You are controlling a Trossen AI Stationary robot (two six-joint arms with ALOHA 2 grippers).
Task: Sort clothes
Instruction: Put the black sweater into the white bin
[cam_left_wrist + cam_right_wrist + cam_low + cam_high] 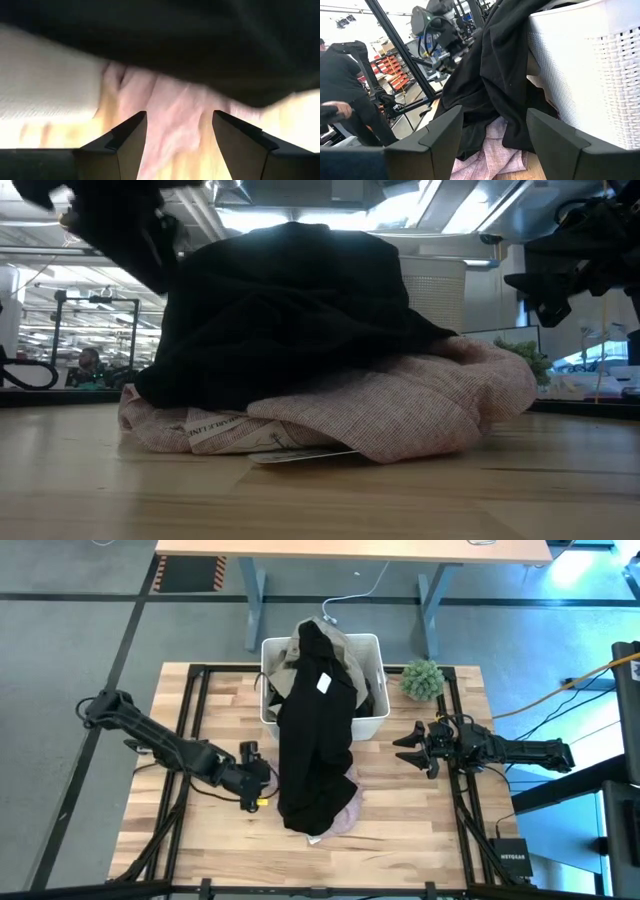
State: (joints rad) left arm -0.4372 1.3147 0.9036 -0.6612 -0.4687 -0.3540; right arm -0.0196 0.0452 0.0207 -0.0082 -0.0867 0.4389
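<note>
A long black fabric garment [316, 730] hung out of the white rectangular plastic bin [372, 716] at the far middle of the wooden slatted table [420, 830] and trailed toward the near edge, a small white tag showing on it. Its lower end lay heaped on a mottled pink garment [345, 810], which rested flat on the table just near of the bin. In the low view the black cloth [285, 310] sat as a dark mound over the pink fabric [400, 405], whose hem and a printed label touched the tabletop. A khaki-beige garment [348, 652] was bunched inside the bin, partly under the black one.

The left gripper [257, 780] was low over the table just left of the black garment's lower part. Its wrist view showed the two dark fingers [125, 145] spread apart with nothing between them, the pink cloth [170, 115] directly ahead and the black cloth [200, 45] above it.

The right gripper [408, 748] hovered to the right of the bin, near a small green fuzzy plant [422, 679] at the far right of the table. Its fingers [437, 140] also stood wide apart and empty, facing the bin's perforated wall [600, 75] and the draped black garment [490, 85].

A person in dark clothing [342, 85] stood in the room beyond the table.
</note>
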